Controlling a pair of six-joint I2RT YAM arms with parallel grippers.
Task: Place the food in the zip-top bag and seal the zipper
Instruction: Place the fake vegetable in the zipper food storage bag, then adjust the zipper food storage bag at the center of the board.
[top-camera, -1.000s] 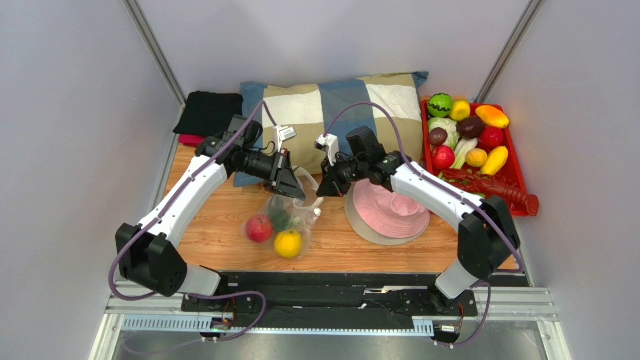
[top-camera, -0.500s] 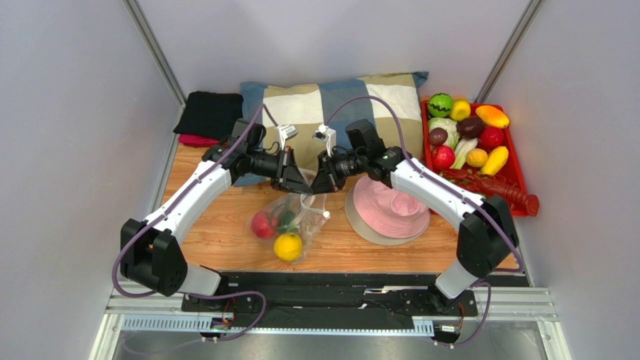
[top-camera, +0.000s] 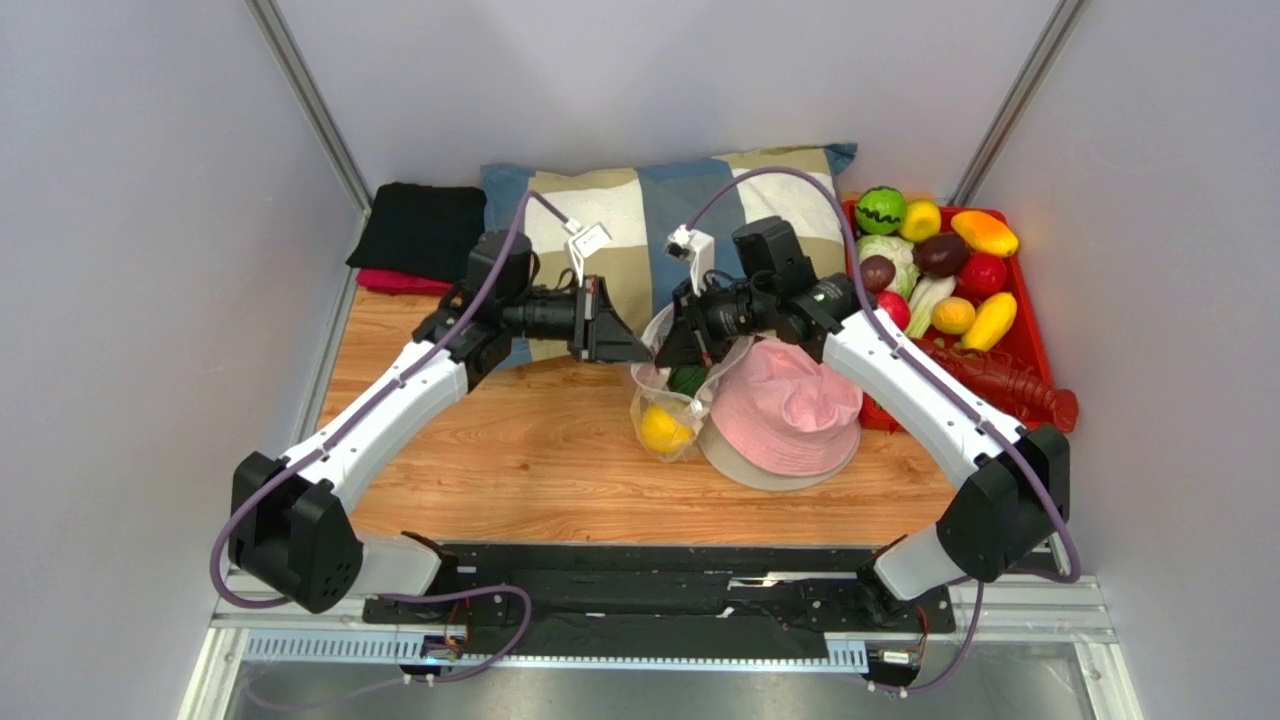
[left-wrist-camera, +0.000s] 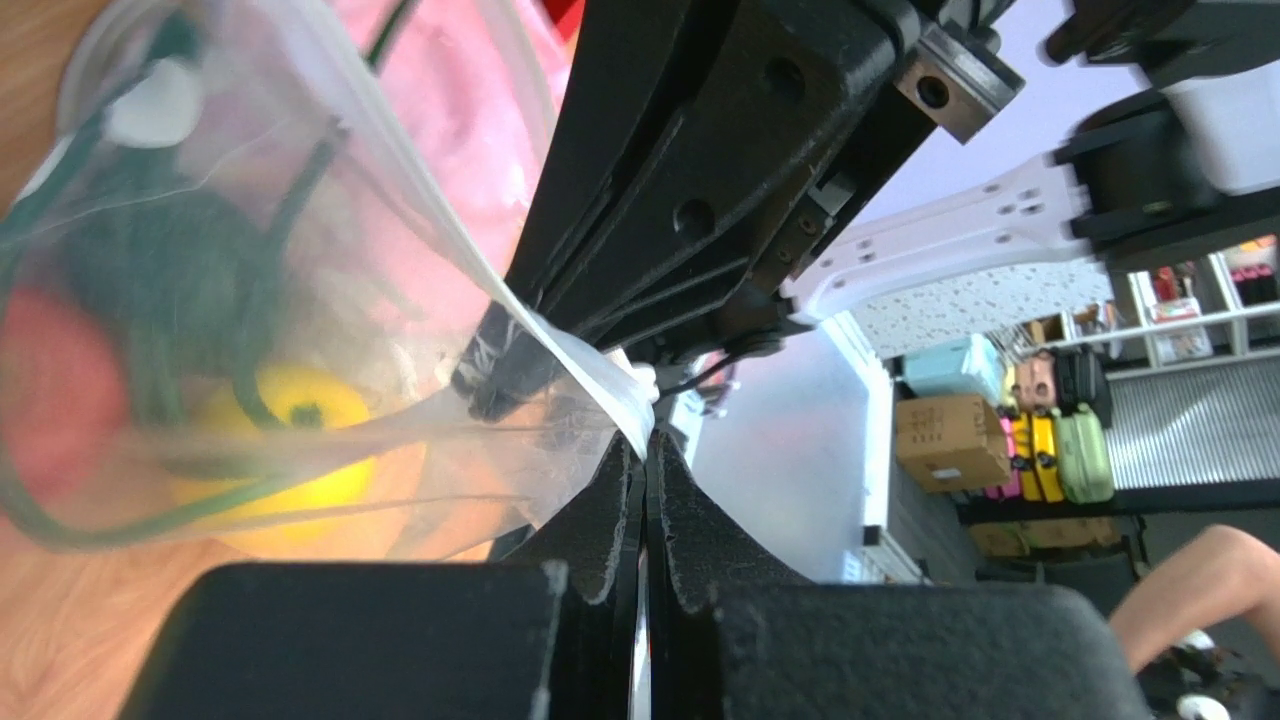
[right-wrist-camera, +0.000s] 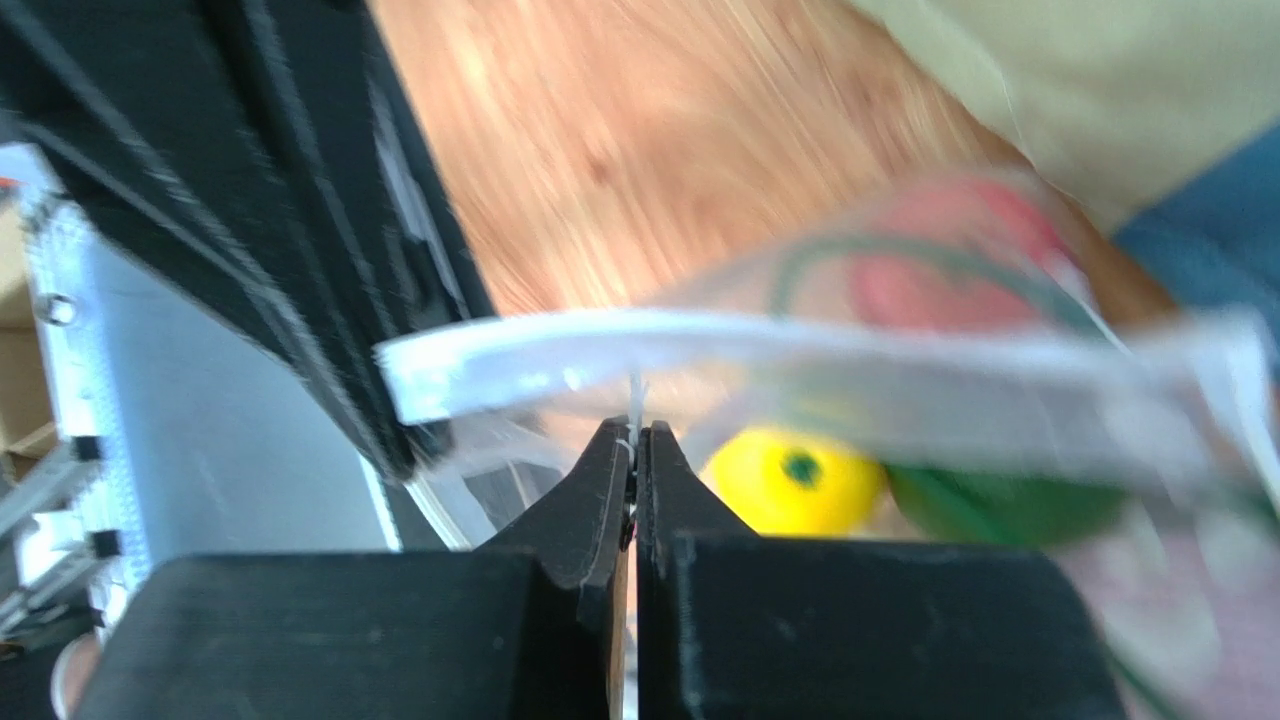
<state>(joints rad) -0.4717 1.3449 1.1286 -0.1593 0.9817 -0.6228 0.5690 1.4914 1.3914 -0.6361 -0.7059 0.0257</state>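
1. Left gripper (left-wrist-camera: 646, 455): jaws pressed flat together on a fold of the zip-top bag (top-camera: 670, 408) at its upper edge. No gap shows between the pads.
2. Right gripper (right-wrist-camera: 634, 450): jaws likewise clamped on thin bag film, just under the zipper (right-wrist-camera: 781, 365). The zipper runs as a pale strip across the right wrist view.
3. The two grippers face each other, tips close together, above the wooden table (top-camera: 496, 435) and in front of the checked pillow (top-camera: 676, 210). The bag hangs between and below them.
4. Bag position: at the left brim of the pink hat (top-camera: 789, 413). Cannot tell whether its bottom rests on the wood.
5. Contents seen through the film: yellow fruit (top-camera: 661, 429) lowest, green piece (top-camera: 688, 380) above it, red fruit (left-wrist-camera: 45, 390) beside them.
6. Zipper pressed closed or not: cannot tell.
7. Red tray (top-camera: 1034, 342) at far right holds more toy food (top-camera: 939, 255). The red lobster (top-camera: 999, 383) lies along its near edge. A black cloth (top-camera: 418, 225) sits at back left.
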